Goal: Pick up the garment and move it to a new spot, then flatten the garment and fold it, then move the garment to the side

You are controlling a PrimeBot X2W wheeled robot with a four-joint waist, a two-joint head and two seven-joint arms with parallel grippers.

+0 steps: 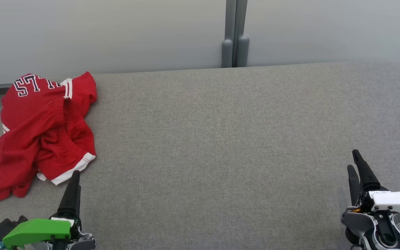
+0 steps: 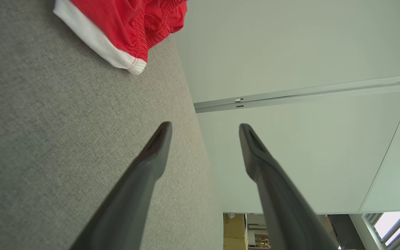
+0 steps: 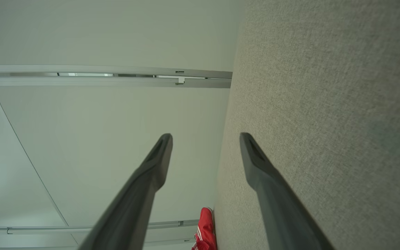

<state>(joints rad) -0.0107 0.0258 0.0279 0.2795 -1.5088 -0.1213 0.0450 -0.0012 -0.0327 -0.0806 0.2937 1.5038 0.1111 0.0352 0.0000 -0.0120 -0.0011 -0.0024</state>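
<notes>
the red shorts (image 1: 40, 135) lie crumpled in a heap at the far left of the grey fabric-covered table (image 1: 221, 139), with one edge spilling over the table's left side. they have white bands along the hems, and dark lettering outlined in white shows on the part nearest the wall. the left wrist view shows a gathered elastic band and a white hem resting on the cloth surface. the left gripper (image 1: 75, 175) sits at the lower left, under a green wrist cover (image 1: 35, 229). its fingertip is just beside the nearest white hem of the shorts, and i cannot tell whether it touches. in its own wrist view its two dark fingers stand wide apart with nothing between them. the right gripper (image 1: 352, 159) is at the lower right, under a white wrist cover (image 1: 398, 199), well apart from the shorts. its fingers are likewise spread and empty, over bare grey cloth. pale wall panels (image 1: 116, 31) stand behind the table, joined by a grey post (image 1: 235, 41) near the middle.
</notes>
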